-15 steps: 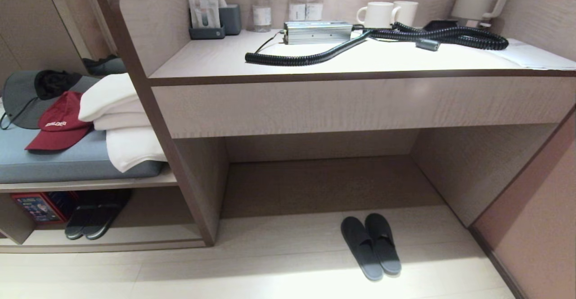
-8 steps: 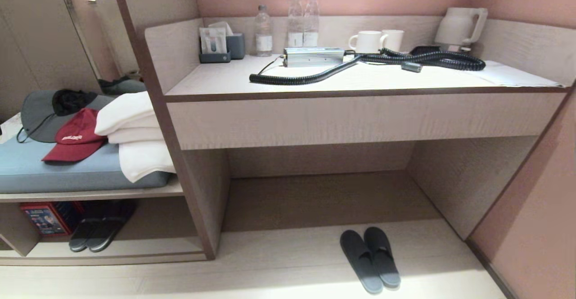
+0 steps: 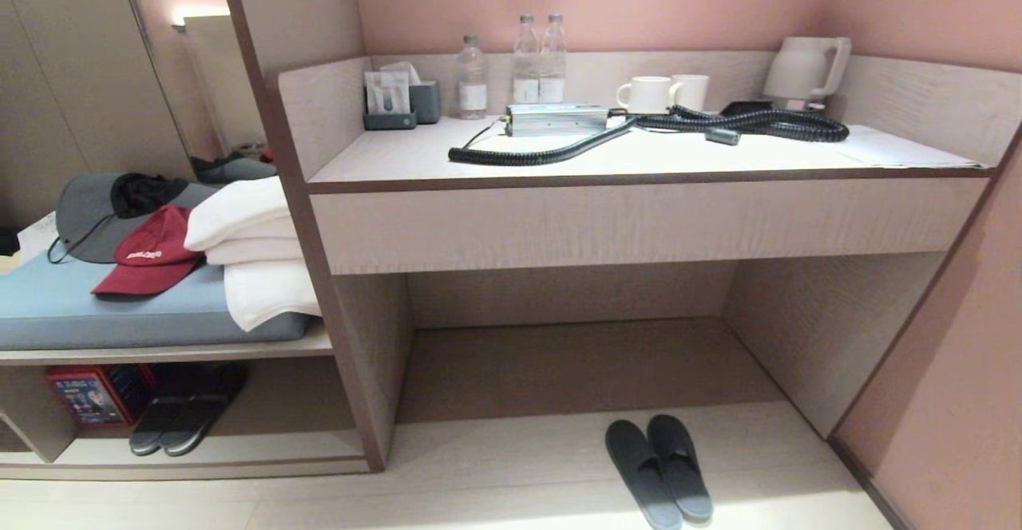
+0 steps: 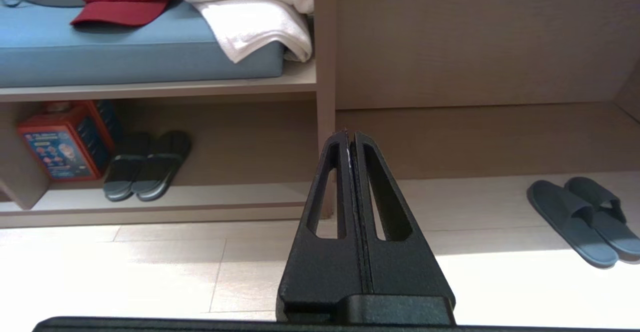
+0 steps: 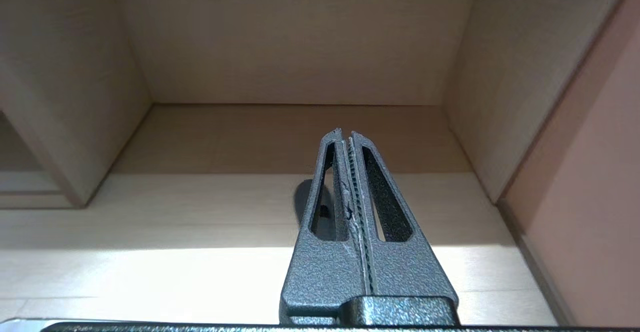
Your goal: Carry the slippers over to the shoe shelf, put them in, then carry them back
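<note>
Camera tilted up | slippers (image 3: 659, 470) unmoved on floor (image 3: 495, 466)

The slippers (image 3: 659, 471), a flat slate grey-blue pair, lie side by side on the pale floor at lower centre-right. The shoe shelf (image 3: 239, 454), beige wood-grain, sits lower left.

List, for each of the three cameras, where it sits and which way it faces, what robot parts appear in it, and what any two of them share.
Head view: mounted high, looking forward and down at the counter, with the slippers on the floor; no robot part shows.
Left wrist view: low, behind the shut left gripper, facing the shoe shelf and the darker pair.
Right wrist view: low, behind the shut right gripper, facing the bare recess under the counter.
Shared: the head and left wrist views both show the slippers and the red cap.
</note>
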{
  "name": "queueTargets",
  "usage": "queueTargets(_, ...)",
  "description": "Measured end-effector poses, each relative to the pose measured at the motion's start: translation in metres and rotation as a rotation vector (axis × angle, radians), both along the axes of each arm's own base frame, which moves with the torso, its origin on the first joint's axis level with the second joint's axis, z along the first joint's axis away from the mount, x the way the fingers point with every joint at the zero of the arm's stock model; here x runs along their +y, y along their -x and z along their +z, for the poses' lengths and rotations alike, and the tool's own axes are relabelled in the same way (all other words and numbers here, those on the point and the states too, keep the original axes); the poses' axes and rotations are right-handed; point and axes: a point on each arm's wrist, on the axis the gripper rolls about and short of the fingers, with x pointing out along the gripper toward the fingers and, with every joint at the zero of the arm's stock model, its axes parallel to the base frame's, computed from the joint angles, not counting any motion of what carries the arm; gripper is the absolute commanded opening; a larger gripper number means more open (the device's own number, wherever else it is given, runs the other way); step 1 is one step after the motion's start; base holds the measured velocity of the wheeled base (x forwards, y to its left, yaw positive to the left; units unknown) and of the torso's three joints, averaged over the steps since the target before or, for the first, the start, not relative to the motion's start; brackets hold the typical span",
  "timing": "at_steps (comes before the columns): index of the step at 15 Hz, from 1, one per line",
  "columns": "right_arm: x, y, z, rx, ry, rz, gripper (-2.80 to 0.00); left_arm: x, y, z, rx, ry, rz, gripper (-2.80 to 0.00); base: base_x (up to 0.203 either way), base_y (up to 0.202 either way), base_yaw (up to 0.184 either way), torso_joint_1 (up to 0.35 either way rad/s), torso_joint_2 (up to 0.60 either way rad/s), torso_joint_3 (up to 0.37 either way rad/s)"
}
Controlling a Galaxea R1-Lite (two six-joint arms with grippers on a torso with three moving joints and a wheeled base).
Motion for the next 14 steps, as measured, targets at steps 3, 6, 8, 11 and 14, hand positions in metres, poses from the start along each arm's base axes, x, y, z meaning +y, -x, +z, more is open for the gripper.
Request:
queueTargets(3, 0.0000, 0.0000, 0.0000, 0.000, 0.000, 0.000, -2.80, 0.0000, 0.0000, 0.0000, 0.000, 0.000, 0.000, -2.80, 0.001, 0.127, 0.002, 0.006, 0.01, 0.003)
queueTargets(6, 0.0000, 0.0000, 0.0000, 0.000, 0.000, -0.001, -2.80, 0.0000, 0.0000, 0.0000, 0.000, 0.001, 0.000, -2.80, 0.000, 0.195, -0.001, 0.001, 0.00, 0.006)
queueTargets(8, 0.0000, 0.0000, 0.0000, 0.000, 0.000, 0.000, -2.80, 0.0000, 0.0000, 0.0000, 0.000, 0.001, 0.000, -2.80, 0.000, 0.194, 0.000, 0.000, 0.00, 0.005)
queueTargets(11, 0.0000, 0.0000, 0.0000, 0.000, 0.000, -0.001, -2.80, 0.0000, 0.0000, 0.0000, 0.000, 0.001, 0.000, -2.80, 0.000, 0.194, -0.002, 0.000, 0.00, -0.001)
queueTargets(14, 0.0000, 0.0000, 0.0000, 0.000, 0.000, 0.000, -2.80, 0.0000, 0.0000, 0.0000, 0.000, 0.000, 0.001, -2.80, 0.000, 0.197, -0.002, 0.005, 0.00, 0.003)
